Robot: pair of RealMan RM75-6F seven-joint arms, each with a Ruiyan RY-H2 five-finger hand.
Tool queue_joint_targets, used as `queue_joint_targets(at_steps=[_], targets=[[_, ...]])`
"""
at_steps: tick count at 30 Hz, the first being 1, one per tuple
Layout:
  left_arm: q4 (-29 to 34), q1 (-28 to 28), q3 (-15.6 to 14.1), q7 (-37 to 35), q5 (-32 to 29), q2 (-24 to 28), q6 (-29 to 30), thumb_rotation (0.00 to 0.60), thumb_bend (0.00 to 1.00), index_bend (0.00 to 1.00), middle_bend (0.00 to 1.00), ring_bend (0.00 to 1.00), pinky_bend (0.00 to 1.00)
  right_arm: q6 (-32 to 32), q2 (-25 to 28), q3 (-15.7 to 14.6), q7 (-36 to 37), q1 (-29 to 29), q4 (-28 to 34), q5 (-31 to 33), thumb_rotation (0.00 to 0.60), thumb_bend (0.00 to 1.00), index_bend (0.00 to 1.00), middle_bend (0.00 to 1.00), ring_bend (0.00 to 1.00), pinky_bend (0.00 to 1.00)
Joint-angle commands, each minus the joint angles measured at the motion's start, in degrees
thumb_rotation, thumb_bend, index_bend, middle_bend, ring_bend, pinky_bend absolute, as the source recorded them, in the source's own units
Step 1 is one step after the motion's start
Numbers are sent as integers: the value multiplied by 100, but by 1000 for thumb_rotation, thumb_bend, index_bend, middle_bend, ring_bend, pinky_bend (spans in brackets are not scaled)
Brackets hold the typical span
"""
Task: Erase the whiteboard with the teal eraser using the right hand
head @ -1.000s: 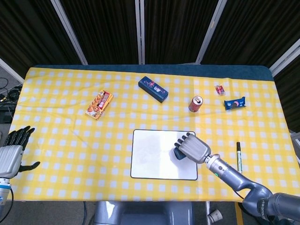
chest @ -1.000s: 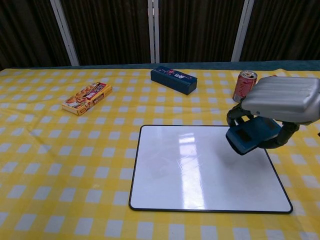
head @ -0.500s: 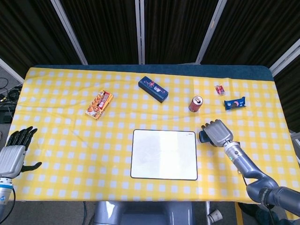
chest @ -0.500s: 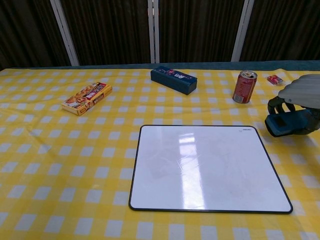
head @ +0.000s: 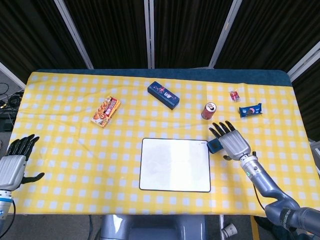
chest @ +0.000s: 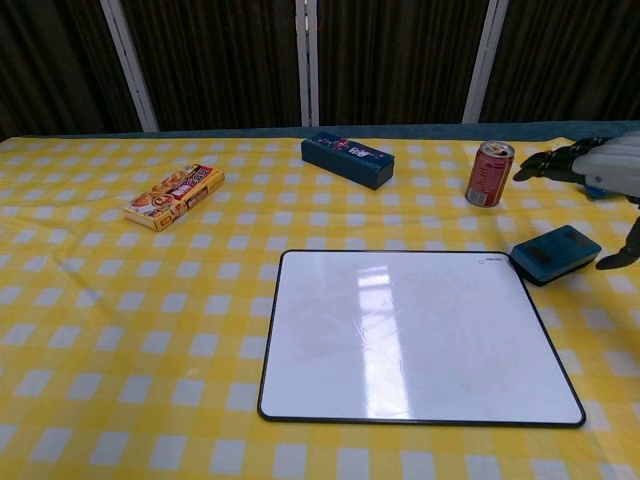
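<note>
The whiteboard (head: 174,164) (chest: 410,333) lies flat at the table's front middle, its surface plain white. The teal eraser (chest: 555,253) (head: 215,146) rests on the cloth just off the board's far right corner. Above it hovers my right hand (head: 231,141) (chest: 590,165), with fingers spread and nothing held. At the table's left edge my left hand (head: 14,161) hangs with fingers apart, holding nothing; the chest view does not show it.
A red can (head: 208,110) (chest: 489,173) stands just behind the eraser. A dark blue box (head: 163,94) (chest: 348,159) and a snack box (head: 106,111) (chest: 174,195) lie further back. A marker (head: 254,166), a blue packet (head: 250,110) and a small red packet (head: 234,95) sit to the right.
My right hand carried the eraser off the board to the right, set it on the cloth by the board's far right corner, and spread its fingers. The left hand stayed put.
</note>
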State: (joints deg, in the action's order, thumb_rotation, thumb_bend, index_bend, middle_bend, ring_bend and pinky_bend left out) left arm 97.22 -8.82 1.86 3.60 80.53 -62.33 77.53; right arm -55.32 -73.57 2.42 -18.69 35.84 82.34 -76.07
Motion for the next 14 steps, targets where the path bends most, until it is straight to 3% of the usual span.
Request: queue_joint_targets(at_steps=[1, 8, 14], targets=[[-25, 61, -3, -191, 194, 44, 193, 600, 0, 0, 0, 0, 0, -1774, 503, -177, 556, -915, 538, -895, 600, 0, 0, 0, 0, 1], [-142, 199, -63, -469, 604, 33, 601, 600, 0, 0, 0, 0, 0, -3326, 546, -397, 1340, -1795, 246, -1599, 600, 0, 2, 0, 0, 0], [-183, 238, -104, -452, 716, -21, 677, 600, 0, 0, 0, 0, 0, -3910, 371, -369, 1542, -2287, -53, -1594, 600, 0, 15, 0, 0, 0]])
